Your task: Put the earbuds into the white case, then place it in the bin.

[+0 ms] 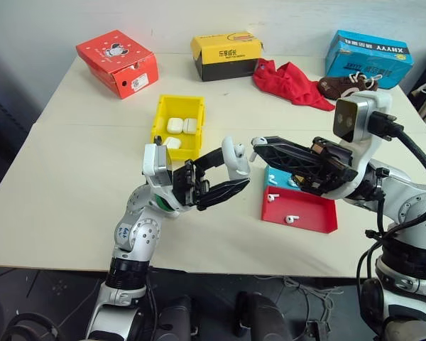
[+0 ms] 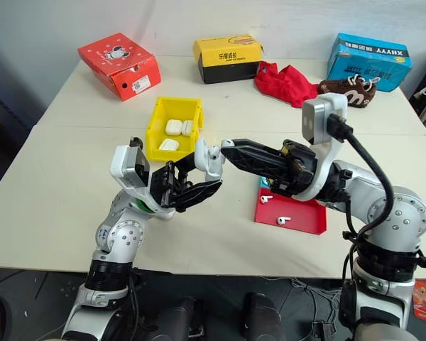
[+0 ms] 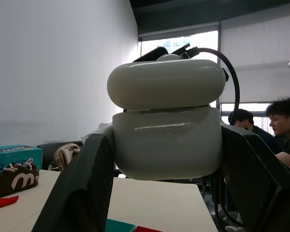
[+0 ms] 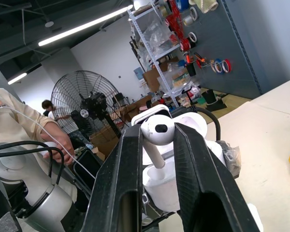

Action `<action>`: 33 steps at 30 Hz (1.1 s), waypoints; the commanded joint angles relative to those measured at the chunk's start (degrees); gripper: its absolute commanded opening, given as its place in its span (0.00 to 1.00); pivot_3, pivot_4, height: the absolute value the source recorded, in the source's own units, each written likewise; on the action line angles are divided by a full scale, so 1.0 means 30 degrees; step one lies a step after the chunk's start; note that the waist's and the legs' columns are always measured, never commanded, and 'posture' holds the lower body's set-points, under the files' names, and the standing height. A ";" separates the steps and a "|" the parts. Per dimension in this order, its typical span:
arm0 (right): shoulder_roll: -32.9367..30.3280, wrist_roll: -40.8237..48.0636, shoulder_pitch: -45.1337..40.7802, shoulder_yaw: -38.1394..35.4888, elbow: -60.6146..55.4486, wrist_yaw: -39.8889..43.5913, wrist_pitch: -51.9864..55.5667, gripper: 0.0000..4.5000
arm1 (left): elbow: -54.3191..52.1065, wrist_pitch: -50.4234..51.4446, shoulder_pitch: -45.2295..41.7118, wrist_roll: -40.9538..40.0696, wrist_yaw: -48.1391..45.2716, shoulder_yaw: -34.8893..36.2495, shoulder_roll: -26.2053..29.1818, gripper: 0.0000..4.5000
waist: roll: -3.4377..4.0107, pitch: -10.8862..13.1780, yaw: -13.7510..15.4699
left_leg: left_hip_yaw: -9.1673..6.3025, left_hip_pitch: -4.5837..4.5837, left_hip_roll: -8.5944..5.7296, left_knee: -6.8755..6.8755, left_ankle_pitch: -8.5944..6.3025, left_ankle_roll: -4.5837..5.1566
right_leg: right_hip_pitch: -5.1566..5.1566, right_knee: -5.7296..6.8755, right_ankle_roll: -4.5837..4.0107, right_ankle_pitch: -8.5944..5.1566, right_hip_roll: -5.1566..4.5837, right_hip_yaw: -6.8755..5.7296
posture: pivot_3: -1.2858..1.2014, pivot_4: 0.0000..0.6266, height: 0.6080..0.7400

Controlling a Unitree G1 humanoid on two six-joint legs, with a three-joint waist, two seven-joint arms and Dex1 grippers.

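Note:
My left gripper (image 1: 236,169) is shut on the white case (image 1: 235,158), held above the table with its lid hinged open (image 3: 166,82). The right gripper (image 1: 257,145) points at the case from the right and is shut on one of the earbuds (image 4: 157,133), stem down, just above the open case (image 4: 166,191). Behind them the yellow bin (image 1: 158,121) holds three more white cases. More earbuds (image 1: 272,197) lie in the red-and-blue tray (image 1: 319,217) under my right arm.
Along the far edge of the table stand a red box (image 1: 118,62), a yellow-black box (image 1: 226,55) and a blue box (image 1: 369,57), with a red cloth (image 1: 291,82) and a brown shoe (image 1: 344,85). People sit in the background (image 3: 280,121).

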 commanded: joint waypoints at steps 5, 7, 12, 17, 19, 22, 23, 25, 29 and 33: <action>-0.0525 -0.0261 0.0444 0.0971 -0.0873 0.0574 -0.1031 0.11 | -0.0037 -0.0459 -0.0185 0.0146 -0.0109 -0.0154 -0.0153 0.62 | 0.0000 0.0000 0.0007 | -0.0001 -0.0008 -0.0003 0.0000 -0.0004 0.0010 | 0.0000 -0.0009 0.0008 0.0005 -0.0003 0.0000 | 0.52 0.24 1.00; -0.0451 -0.0485 0.0573 0.1264 -0.0901 0.0650 -0.1300 0.11 | -0.0018 -0.0495 -0.0181 0.0145 -0.0103 -0.0149 -0.0181 0.62 | 0.0000 0.0000 0.0009 | 0.0000 -0.0007 -0.0001 0.0000 -0.0005 0.0010 | 0.0000 -0.0012 0.0008 0.0005 -0.0002 -0.0001 | 0.52 0.24 1.00; -0.0996 -0.0918 0.1036 0.2044 -0.0914 0.1140 -0.1275 0.11 | 0.0006 -0.0600 -0.0167 0.0239 -0.0073 -0.0185 -0.0321 0.62 | -0.0001 0.0000 0.0035 | -0.0003 -0.0012 -0.0002 0.0000 -0.0006 0.0013 | -0.0001 -0.0021 0.0010 0.0005 -0.0003 -0.0004 | 0.52 0.24 1.00; -0.1644 -0.1661 0.1327 0.2717 -0.1269 0.1778 -0.1482 0.33 | -0.0136 -0.0615 -0.0080 0.0270 -0.0145 -0.0269 -0.0410 0.62 | -0.0001 0.0001 0.0020 | -0.0002 -0.0017 -0.0002 0.0000 -0.0012 0.0022 | -0.0001 -0.0041 0.0018 0.0010 -0.0007 -0.0004 | 0.52 0.24 1.00; -0.2212 -0.1510 0.1624 0.2542 -0.1593 0.2074 -0.1445 0.49 | -0.0267 -0.0495 0.0002 0.0191 -0.0270 -0.0225 -0.0279 0.62 | -0.0003 0.0000 0.0038 | -0.0002 -0.0019 -0.0001 -0.0003 -0.0012 0.0023 | -0.0001 -0.0045 0.0018 0.0010 -0.0007 -0.0004 | 0.52 0.24 1.00; -0.3154 -0.1153 0.2135 0.1893 -0.1734 0.2259 -0.1485 0.70 | -0.0365 -0.0386 0.0166 0.0090 -0.0421 -0.0058 0.0000 0.62 | -0.0004 0.0001 0.0078 | -0.0007 -0.0023 -0.0001 -0.0003 -0.0015 0.0028 | 0.0002 -0.0061 0.0021 0.0012 -0.0012 -0.0006 | 0.52 0.24 1.00; -0.3559 -0.1144 0.2334 0.1678 -0.1773 0.2402 -0.1486 0.77 | -0.0390 -0.0392 0.0251 0.0151 -0.0497 -0.0054 0.0149 0.62 | -0.0005 0.0001 0.0093 | -0.0009 -0.0026 -0.0002 -0.0003 -0.0016 0.0029 | 0.0002 -0.0077 0.0022 0.0013 -0.0014 -0.0007 | 0.52 0.24 1.00; -0.4394 -0.1086 0.2745 0.1146 -0.1854 0.2780 -0.1544 0.93 | -0.0439 -0.0501 0.0375 0.0551 -0.0545 -0.0097 0.0516 0.62 | -0.0007 0.0003 0.0134 | -0.0009 -0.0035 -0.0003 -0.0003 -0.0020 0.0037 | 0.0003 -0.0089 0.0030 0.0017 -0.0018 -0.0007 | 0.52 0.24 1.00; -0.6061 -0.1520 0.3402 -0.0033 -0.2093 0.3433 -0.2079 0.99 | 0.0285 -0.1032 -0.0084 0.4932 0.1440 -0.0986 0.2405 0.62 | -0.0007 0.0003 0.0219 | -0.0009 -0.0038 -0.0006 -0.0003 -0.0026 0.0043 | -0.0005 -0.0160 0.0032 0.0018 -0.0021 -0.0010 | 0.52 0.24 1.00; -0.7278 -0.4373 0.3125 0.0561 -0.2763 0.4603 -0.3731 0.91 | 0.0119 -0.0330 -0.0663 0.6813 0.2344 -0.1783 0.3794 0.62 | -0.0010 0.0004 0.0307 | -0.0001 -0.0036 0.0003 -0.0014 -0.0032 0.0041 | -0.0008 -0.0177 0.0032 0.0019 -0.0016 -0.0005 | 0.52 0.24 1.00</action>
